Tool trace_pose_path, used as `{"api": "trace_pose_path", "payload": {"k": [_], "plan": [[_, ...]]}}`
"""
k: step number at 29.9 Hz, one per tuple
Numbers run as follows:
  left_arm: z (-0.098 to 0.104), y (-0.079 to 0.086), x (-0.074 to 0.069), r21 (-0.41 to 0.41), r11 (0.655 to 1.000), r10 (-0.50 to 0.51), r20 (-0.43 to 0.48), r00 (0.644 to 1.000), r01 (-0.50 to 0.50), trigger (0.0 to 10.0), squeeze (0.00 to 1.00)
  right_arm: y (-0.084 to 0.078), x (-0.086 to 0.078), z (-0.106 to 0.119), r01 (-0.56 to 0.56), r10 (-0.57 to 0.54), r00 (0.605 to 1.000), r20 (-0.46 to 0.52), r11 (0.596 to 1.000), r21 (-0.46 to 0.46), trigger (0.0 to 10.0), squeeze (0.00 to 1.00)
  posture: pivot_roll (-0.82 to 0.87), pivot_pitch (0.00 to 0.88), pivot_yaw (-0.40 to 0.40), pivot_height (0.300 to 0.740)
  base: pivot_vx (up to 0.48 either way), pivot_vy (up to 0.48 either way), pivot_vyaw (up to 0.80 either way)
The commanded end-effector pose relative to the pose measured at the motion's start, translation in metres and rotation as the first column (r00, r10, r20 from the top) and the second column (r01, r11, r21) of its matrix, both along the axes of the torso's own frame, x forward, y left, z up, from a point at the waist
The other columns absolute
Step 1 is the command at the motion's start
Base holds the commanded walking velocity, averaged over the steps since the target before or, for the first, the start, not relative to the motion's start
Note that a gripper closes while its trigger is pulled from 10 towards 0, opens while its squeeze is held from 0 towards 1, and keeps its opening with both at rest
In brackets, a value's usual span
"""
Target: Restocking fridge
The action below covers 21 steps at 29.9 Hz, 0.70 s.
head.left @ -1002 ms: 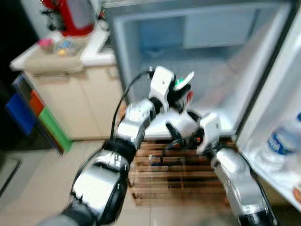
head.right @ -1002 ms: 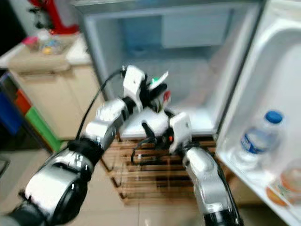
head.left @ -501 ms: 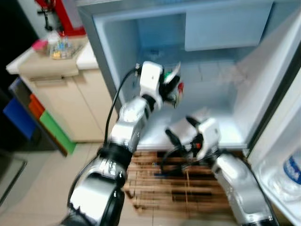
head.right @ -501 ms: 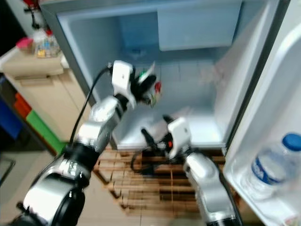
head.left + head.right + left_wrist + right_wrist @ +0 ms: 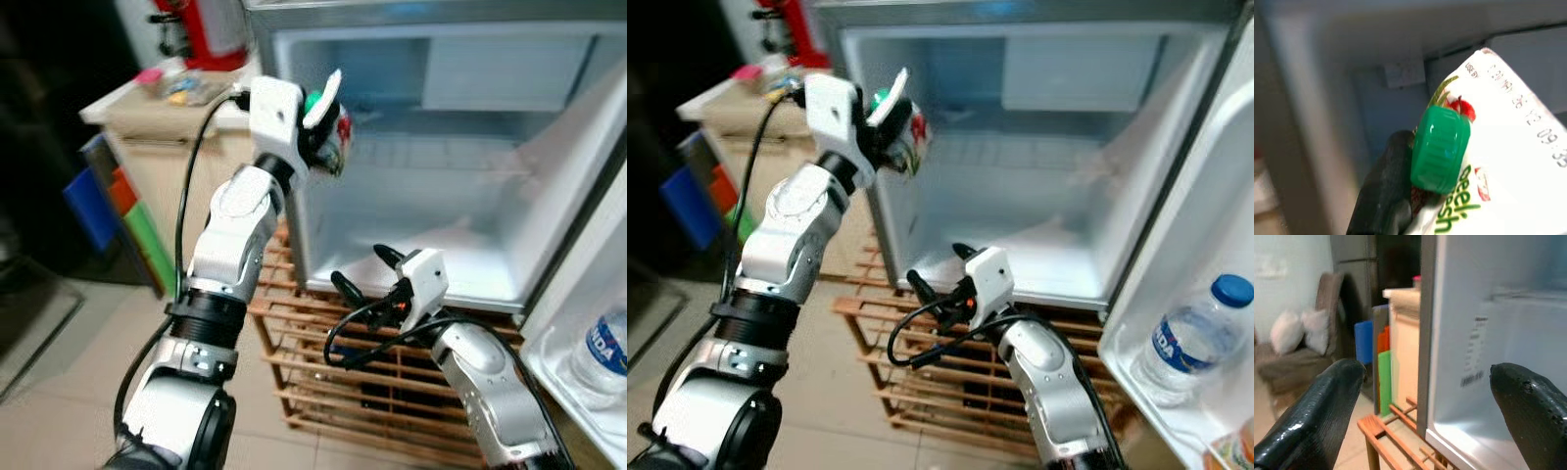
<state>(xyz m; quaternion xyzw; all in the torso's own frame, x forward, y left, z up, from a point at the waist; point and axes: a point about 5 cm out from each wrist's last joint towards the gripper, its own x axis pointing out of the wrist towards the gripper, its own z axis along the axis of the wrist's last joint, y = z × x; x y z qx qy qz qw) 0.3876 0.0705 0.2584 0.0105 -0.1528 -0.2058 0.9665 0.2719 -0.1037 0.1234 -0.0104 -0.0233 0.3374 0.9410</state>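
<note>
Open white fridge (image 5: 509, 176) on a slatted wooden rack (image 5: 333, 392), door swung aside with a clear blue-labelled water bottle (image 5: 1185, 338) in its shelf. Left gripper (image 5: 328, 132) raised at the fridge's front edge, fingers clamped on a white juice carton with green cap (image 5: 1442, 149) — carton just at the opening. Right gripper (image 5: 362, 274) low by the fridge's bottom lip — fingers spread wide, holding nothing.

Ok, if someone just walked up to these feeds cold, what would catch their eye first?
Probably the left gripper, raised at the fridge's left wall and shut on a white carton with a green cap. Next, the open fridge, its inside bare and pale. Then the right gripper, open and low by the fridge's bottom lip, and a water bottle in the door shelf on the right.
</note>
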Motion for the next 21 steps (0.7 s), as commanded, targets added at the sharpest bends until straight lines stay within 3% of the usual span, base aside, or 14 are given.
{"api": "trace_pose_path", "payload": {"k": [1,5,10,14,21], "plan": [[-0.008,0.017,0.009,-0.012,0.996,0.088,-0.033,0.996,-0.088,10.0,0.00,0.005,-0.001,0.002,-0.018,0.018,1.000,0.003,1.000,0.002,10.0,0.00,-0.15,0.000,0.132,0.740,0.000,0.000,0.00],[-0.012,0.012,0.019,-0.048,0.993,0.105,-0.097,0.990,-0.110,10.0,0.00,0.010,-0.007,0.003,-0.020,0.020,1.000,0.012,1.000,0.005,10.0,0.00,-0.17,0.000,0.157,0.740,0.000,0.000,0.00],[-0.014,0.005,0.023,-0.041,0.995,0.084,-0.101,0.991,-0.089,10.0,0.00,0.013,-0.015,0.007,0.008,-0.008,1.000,0.015,0.999,0.036,10.0,0.00,-0.20,0.009,0.170,0.740,0.000,0.000,0.00],[-0.002,0.005,0.026,-0.039,0.996,0.081,-0.071,0.994,-0.083,10.0,0.00,0.016,-0.027,0.009,0.001,-0.002,1.000,0.009,0.999,0.040,10.0,0.00,-0.22,0.038,0.181,0.740,0.000,0.000,0.00],[0.018,0.023,0.031,-0.025,0.991,0.130,-0.001,0.991,-0.130,10.0,0.00,0.006,-0.053,0.006,0.071,-0.070,0.997,-0.022,0.997,0.019,10.0,0.00,-0.29,0.103,0.194,0.740,0.000,0.000,0.00]]}}
